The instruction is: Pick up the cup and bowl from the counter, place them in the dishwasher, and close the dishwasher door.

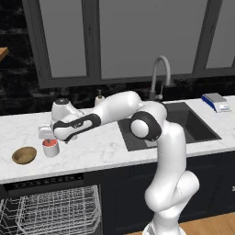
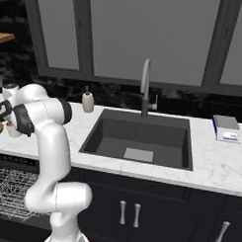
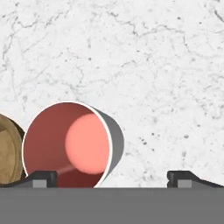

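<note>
The cup [image 1: 50, 148] stands upright on the white marble counter [image 1: 92, 151], white outside and red inside. Left of it sits the tan bowl [image 1: 24, 155]. My gripper [image 1: 47, 137] hangs just above the cup, pointing down, open and holding nothing. In the hand view the cup [image 3: 70, 144] lies under the left fingertip rather than centred in my gripper [image 3: 113, 179], and the bowl [image 3: 8, 151] shows at the left edge. Below the counter the dishwasher [image 1: 46, 181] stands open with its white wire rack [image 1: 55, 211] showing; the dishwasher door is out of view.
A dark sink [image 1: 183, 121] with a curved faucet [image 1: 158, 75] sits right of the arm. A beige soap dispenser [image 1: 99, 97] stands at the back wall. A small blue and white scale [image 1: 215, 102] rests at the far right. Bare marble lies between cup and sink.
</note>
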